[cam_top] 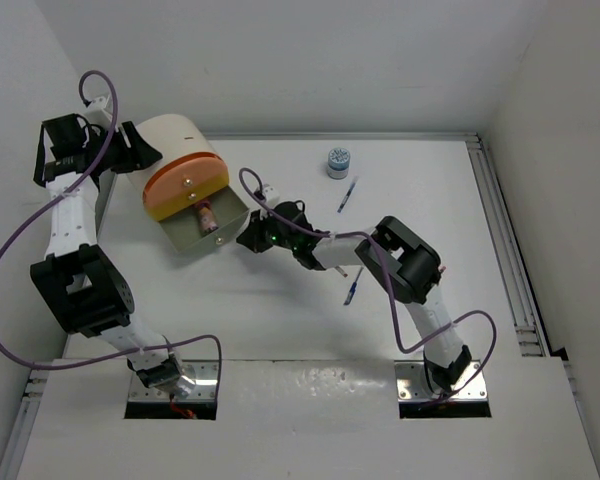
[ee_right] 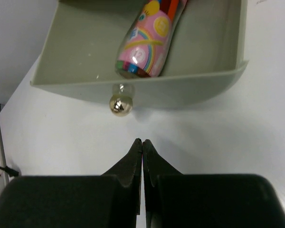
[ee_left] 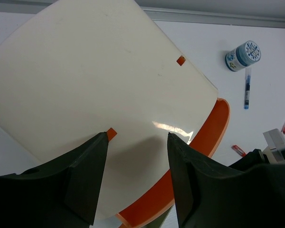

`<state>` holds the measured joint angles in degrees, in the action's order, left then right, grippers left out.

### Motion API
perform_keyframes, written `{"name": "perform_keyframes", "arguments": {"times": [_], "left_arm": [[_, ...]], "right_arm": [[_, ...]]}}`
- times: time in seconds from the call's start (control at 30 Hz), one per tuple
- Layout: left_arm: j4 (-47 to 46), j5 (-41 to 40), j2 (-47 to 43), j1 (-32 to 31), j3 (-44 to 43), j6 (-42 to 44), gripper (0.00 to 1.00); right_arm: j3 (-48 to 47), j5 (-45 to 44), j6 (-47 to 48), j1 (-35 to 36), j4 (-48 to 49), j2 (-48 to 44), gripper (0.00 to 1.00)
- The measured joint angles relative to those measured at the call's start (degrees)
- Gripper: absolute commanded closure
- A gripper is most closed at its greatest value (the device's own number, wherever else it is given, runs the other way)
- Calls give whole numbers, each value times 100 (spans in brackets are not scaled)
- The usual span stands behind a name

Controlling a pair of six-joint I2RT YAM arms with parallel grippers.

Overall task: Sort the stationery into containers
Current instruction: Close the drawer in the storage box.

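The right hand (ee_right: pixel 142 144), pressed together and empty, is facing the drawer knob (ee_right: pixel 120 104). The left hand (ee_left: pixel 137 137) is hovering spread by the cream container (ee_left: pixel 85 85). The blue pen (cam_top: pixel 347 195), lying upper right of centre on the worktop (cam_top: pixel 280 330), is looking light, stiff and slippery, so pinching it mid-barrel seems best.

Two blue pens (cam_top: pixel 347 195), one tub (cam_top: pixel 338 161), one cabinet (cam_top: pixel 175 135), one drawer (cam_top: pixel 183 237), one patterned tube (ee_right: pixel 147 47).

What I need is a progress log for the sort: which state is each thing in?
container: standing upright.
drawer: pulled out, pink tube inside.
left end effector: open, at the container's cream wall.
right end effector: shut, empty, short of the knob.
tub: upright on the table.
blue pen: lying on the table.
second pen: lying on the table too.
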<state>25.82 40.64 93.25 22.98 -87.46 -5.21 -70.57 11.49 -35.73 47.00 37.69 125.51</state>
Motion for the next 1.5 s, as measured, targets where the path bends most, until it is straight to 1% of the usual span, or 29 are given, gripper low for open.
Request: {"name": "perform_keyframes", "arguments": {"times": [0.3, 0.6, 0.77, 1.03, 1.3, 1.5], "left_arm": [[-2, 7, 0, 0, 4, 26, 41], [-55, -26, 24, 17, 4, 114, 41], [-72, -4, 28, 31, 4, 116, 41], [-94, 42, 55, 35, 4, 116, 41], [-210, 98, 120, 39, -7, 160, 41], [-275, 162, 164, 48, -13, 168, 41]], "right_arm": [[-715, -361, -31, 0, 0, 487, 100], [-1676, -850, -109, 22, -216, 1156, 100], [-2267, -1156, -225, 83, -168, 1432, 100], [-2857, -1316, -398, 304, -39, 1832, 100], [-3462, -1486, -452, 339, 0, 2253, 100], [-4022, -1738, -577, 339, 76, 2658, 97]]}}
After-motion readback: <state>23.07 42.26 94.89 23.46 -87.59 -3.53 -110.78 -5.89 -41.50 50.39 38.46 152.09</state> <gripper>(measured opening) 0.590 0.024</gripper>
